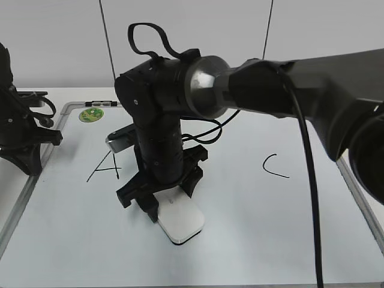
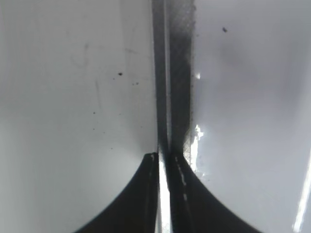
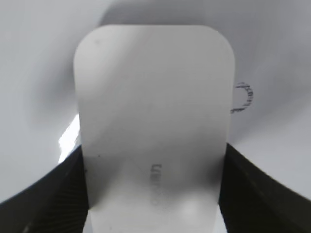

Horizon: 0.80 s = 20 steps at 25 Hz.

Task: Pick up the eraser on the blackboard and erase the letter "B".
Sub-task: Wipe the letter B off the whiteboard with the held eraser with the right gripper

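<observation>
The white eraser [image 1: 183, 225] lies flat on the blackboard [image 1: 252, 228], a white board with a grey frame. My right gripper [image 1: 171, 207] reaches across to the middle and is shut on the eraser, one finger on each long side, as the right wrist view shows [image 3: 153, 160]. The eraser [image 3: 153, 87] fills that view. A short curved black stroke [image 3: 244, 98] shows just right of it; I cannot tell if it belongs to the letter "B". No whole "B" is in view; the arm hides the board between "A" and "C". My left gripper [image 2: 163, 158] is shut and empty over the board's left frame.
Black letter "A" [image 1: 103, 166] is left of the right arm and "C" [image 1: 274, 166] is to its right. A round green magnet [image 1: 91, 114] sits at the board's far left corner. The left arm [image 1: 21, 135] stands at the left frame [image 1: 24, 192].
</observation>
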Tool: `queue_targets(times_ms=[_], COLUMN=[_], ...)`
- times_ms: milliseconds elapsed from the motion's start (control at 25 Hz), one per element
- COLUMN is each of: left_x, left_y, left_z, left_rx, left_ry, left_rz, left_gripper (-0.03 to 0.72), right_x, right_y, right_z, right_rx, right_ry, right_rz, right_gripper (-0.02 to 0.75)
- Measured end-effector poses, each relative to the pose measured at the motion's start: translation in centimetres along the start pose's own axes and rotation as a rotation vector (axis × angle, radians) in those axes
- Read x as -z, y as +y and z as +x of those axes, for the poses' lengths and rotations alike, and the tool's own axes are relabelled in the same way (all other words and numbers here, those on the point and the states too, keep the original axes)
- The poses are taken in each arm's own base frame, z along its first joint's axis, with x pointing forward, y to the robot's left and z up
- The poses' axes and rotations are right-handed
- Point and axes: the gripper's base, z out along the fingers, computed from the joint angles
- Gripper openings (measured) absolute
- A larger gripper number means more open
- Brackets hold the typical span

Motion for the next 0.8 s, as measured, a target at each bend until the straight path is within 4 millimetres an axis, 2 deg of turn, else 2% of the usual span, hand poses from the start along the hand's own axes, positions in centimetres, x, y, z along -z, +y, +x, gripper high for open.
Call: queue_targets(times_ms=[240, 640, 800], left_x=[0.0, 0.0, 0.0], left_y=[0.1, 0.2, 0.2], left_z=[0.0, 0.0, 0.0], left_rx=[-0.005, -0.012, -0.012], left_ry=[0.002, 0.003, 0.003], left_rz=[-0.007, -0.017, -0.017], left_gripper=[0.036, 0.039, 0.039], right_x=[-0.1, -0.3, -0.3], right_y=[-2.0, -9.0, -9.9], right_z=[-0.2, -0.5, -0.4], right_rx=[-0.039, -0.188, -0.209], right_ry=[0.0, 0.003, 0.004], right_rz=[0.013, 0.025, 0.025], right_gripper=[0.524, 0.524, 0.523])
